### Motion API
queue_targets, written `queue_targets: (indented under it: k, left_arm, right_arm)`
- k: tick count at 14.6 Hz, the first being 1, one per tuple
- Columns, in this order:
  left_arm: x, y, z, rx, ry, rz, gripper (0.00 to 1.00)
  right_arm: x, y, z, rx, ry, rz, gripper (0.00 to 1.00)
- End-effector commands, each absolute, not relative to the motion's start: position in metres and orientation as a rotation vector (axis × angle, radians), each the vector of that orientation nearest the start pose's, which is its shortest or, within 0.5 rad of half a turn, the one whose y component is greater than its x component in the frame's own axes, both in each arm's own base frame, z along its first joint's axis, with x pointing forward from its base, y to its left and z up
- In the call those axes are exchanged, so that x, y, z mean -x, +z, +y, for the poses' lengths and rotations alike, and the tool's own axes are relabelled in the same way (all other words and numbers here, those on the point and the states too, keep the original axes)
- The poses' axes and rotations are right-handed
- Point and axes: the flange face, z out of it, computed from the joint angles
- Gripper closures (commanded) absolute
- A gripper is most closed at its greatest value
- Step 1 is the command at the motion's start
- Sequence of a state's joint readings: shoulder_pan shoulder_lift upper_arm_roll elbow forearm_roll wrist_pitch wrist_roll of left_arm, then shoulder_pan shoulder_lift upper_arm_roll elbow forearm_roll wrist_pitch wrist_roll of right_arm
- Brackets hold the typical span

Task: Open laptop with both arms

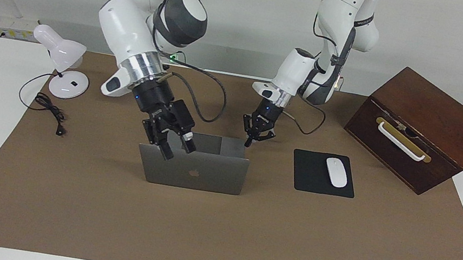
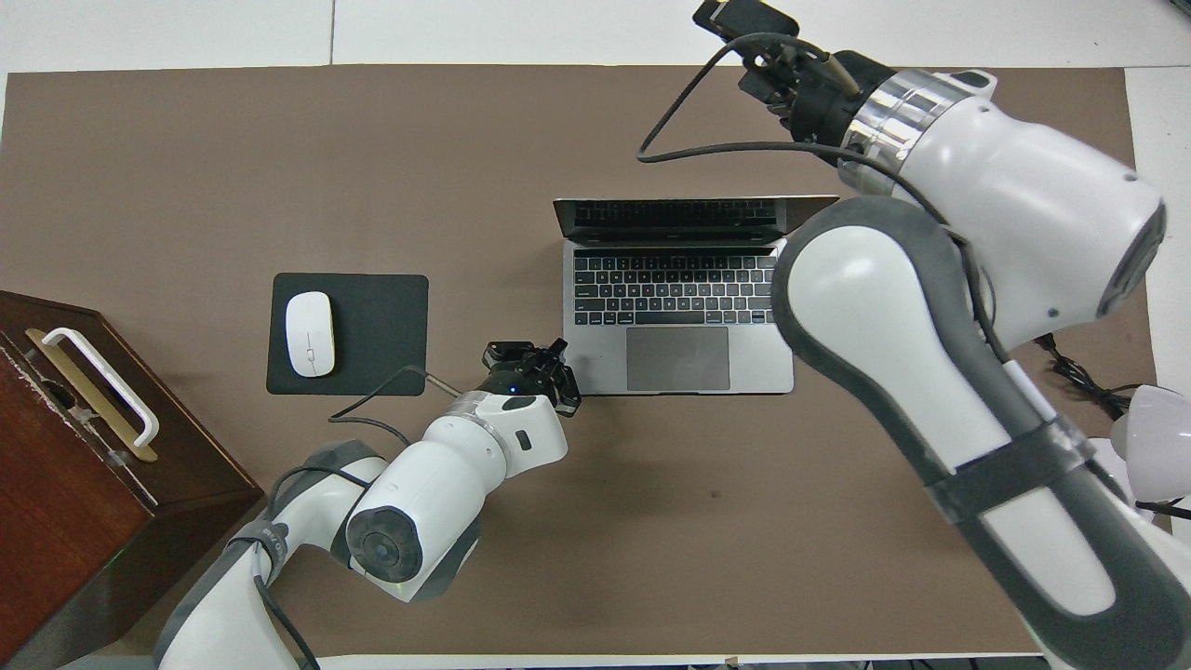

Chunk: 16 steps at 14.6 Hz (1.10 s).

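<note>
The silver-grey laptop (image 1: 204,177) (image 2: 677,358) stands open on the brown mat, its lid upright with the logo facing away from the robots. My right gripper (image 1: 177,150) hangs over the lid's top edge toward the right arm's end, open, with nothing between its fingers. My left gripper (image 1: 249,141) (image 2: 526,361) is shut and empty, its tips pointing down at the corner of the laptop's base that lies nearest the left arm. I cannot tell whether it touches the base.
A black mouse pad (image 1: 308,178) with a white mouse (image 1: 336,172) lies beside the laptop toward the left arm's end, a wooden box (image 1: 420,128) past it. A white desk lamp (image 1: 62,59) and its cord (image 1: 49,111) sit at the right arm's end.
</note>
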<state>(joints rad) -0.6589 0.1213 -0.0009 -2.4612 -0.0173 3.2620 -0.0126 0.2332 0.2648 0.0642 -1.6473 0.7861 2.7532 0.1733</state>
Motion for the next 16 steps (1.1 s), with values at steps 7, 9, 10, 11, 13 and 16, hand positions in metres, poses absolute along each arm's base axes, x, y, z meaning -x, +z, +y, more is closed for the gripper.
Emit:
queue_targets:
  k: [7, 9, 10, 11, 13, 16]
  left_arm:
    - [-0.433, 0.379, -0.274, 3.030, -0.844, 0.944, 1.00]
    - [-0.441, 0.389, -0.264, 3.018, -0.809, 0.949, 1.00]
    - [-0.445, 0.399, -0.261, 3.015, -0.768, 0.956, 1.00]
    - [-0.451, 0.408, -0.260, 3.011, -0.718, 0.971, 1.00]
    - [-0.462, 0.431, -0.247, 2.999, -0.641, 0.984, 1.00]
    - [-0.467, 0.458, -0.224, 2.988, -0.567, 0.991, 1.00]
  right_arm:
    - [-0.662, 0.554, 0.074, 2.594, -0.571, 0.198, 0.00]
    - [-0.647, 0.560, 0.042, 2.754, -0.496, 0.138, 0.00]
    - [-0.637, 0.564, 0.028, 2.835, -0.440, 0.109, 0.00]
    - [-0.628, 0.570, 0.015, 2.888, -0.398, 0.100, 0.00]
    - [-0.608, 0.584, -0.012, 2.984, -0.310, 0.104, 0.00]
    - [-0.577, 0.615, -0.036, 3.096, -0.261, 0.050, 0.00]
